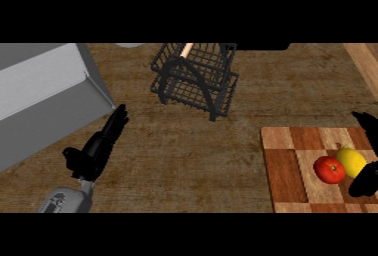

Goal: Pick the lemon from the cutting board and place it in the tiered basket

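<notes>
Over brown counter (192, 150), left hand (92, 152) fingers (114, 122) straight; right hand (365, 181) fingers spread beside lemon (352, 161).

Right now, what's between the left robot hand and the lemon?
In the head view: bare wooden counter, then the left part of the cutting board, then the tomato, right beside the lemon.

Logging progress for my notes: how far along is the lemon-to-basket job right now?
Done: nothing delivered; the tiered basket holds no fruit. In hand: the right hand is at the lemon, which lies on the cutting board beside a tomato; a grasp isn't clear. Left: lift, carry, place in the basket. The left hand rests open.
</notes>
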{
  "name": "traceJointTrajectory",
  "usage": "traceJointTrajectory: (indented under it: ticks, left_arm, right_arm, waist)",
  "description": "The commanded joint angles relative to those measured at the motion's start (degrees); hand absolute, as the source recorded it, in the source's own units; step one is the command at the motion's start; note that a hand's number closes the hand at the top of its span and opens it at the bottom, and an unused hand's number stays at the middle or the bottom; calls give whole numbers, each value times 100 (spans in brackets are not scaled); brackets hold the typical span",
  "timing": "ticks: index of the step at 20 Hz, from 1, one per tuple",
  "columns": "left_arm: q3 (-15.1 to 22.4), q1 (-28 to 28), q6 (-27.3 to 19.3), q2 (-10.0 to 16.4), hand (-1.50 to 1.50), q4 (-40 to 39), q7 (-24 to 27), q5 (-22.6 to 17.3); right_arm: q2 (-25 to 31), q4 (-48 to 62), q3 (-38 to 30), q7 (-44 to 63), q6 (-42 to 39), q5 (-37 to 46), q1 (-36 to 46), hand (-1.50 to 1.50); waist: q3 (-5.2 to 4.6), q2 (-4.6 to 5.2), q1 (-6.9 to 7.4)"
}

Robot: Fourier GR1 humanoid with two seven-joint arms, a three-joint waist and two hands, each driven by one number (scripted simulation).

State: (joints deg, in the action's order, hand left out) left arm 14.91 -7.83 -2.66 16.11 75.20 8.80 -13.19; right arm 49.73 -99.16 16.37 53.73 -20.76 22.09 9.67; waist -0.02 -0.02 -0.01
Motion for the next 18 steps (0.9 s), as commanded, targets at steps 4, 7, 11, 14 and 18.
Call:
traceJointTrajectory:
  ticks: [4,7,11,14,18]
  left_arm:
    - [-31,282,-104,-276,0,426,-180,324]
    - [-57,9,-161,-467,0,208,-351,493]
    - [-557,-166,349,-236,0,70,-381,308]
    - [-495,-87,324,-422,0,-31,-282,579]
    - [-410,49,118,-593,0,483,-611,771]
  right_arm:
    - [-909,582,-93,-232,152,830,-129,-150]
    - [-849,850,-325,-722,328,1142,-461,-150]
    - [-1097,938,-615,-680,106,1332,-462,-150]
    - [-1110,1013,-955,-933,-80,1406,-562,-150]
    - [-1231,1544,-1022,-1473,34,1712,-640,-150]
  waist:
    - [2,-2,18]
    - [2,0,-12]
    - [1,-1,-8]
    - [1,-1,-9]
    - [2,-1,-4]
